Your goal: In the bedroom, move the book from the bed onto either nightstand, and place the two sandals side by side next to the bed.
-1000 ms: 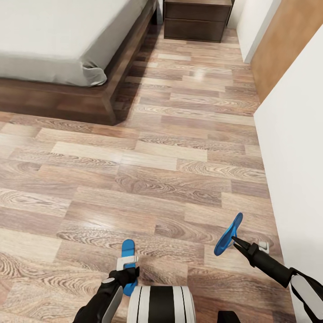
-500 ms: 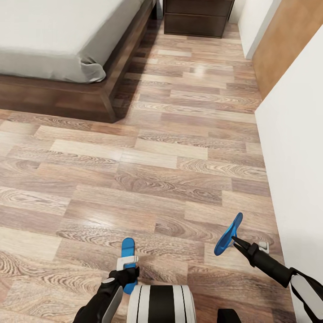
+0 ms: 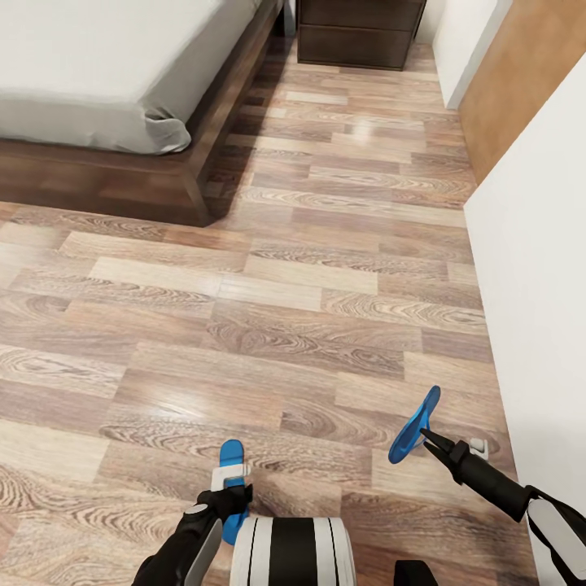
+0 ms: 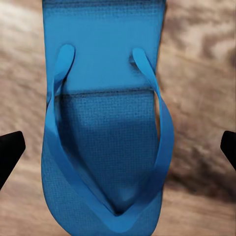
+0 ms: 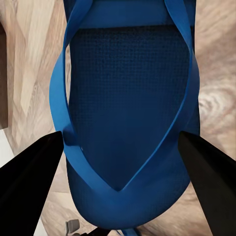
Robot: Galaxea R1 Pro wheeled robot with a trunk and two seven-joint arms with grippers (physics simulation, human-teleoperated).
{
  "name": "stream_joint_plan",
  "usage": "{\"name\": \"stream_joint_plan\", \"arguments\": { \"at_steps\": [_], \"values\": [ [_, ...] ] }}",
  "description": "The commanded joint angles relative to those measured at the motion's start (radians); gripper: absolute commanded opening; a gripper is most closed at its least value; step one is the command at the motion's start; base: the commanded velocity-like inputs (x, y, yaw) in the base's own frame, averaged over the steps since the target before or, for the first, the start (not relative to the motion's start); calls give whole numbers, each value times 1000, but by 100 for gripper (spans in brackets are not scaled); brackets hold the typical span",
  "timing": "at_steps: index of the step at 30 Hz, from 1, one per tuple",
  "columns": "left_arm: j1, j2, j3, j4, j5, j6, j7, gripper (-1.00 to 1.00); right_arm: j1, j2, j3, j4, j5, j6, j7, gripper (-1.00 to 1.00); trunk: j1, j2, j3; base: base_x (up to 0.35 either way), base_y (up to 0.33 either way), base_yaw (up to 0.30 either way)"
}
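Ahead in the head view, your left end effector (image 3: 230, 482) is open over one sandal (image 3: 232, 452) lying flat, long axis pointing forward, while your right end effector (image 3: 423, 439) pinches the other sandal (image 3: 415, 424) tilted on edge; the bed (image 3: 122, 98) lies forward-left, nearer your left arm, and the nightstand (image 3: 358, 32) beyond. In each wrist view, a blue sole (image 4: 105, 147) (image 5: 130, 113) runs lengthwise between dark fingers (image 4: 10, 150) (image 5: 29, 191).

The right gripper holds a blue sandal above the plank floor (image 3: 309, 277), the left is open over the other on the floor; bed (image 3: 106, 89) and nightstand (image 3: 358, 32) lie ahead
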Motion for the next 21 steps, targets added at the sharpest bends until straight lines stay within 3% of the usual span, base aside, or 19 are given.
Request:
{"name": "stream_joint_plan", "arguments": {
  "at_steps": [1, 21],
  "values": [
    [0, 1, -5, -2, 11, 4, 9, 100, 0, 0, -1, 0, -5, 7, 0, -100, 0, 0, -1, 4, 0, 0],
    [0, 0, -5, -2, 11, 4, 9, 100, 0, 0, 1, 0, -5, 6, -1, -100, 0, 0, -1, 0, 0, 0]
  ]
}}
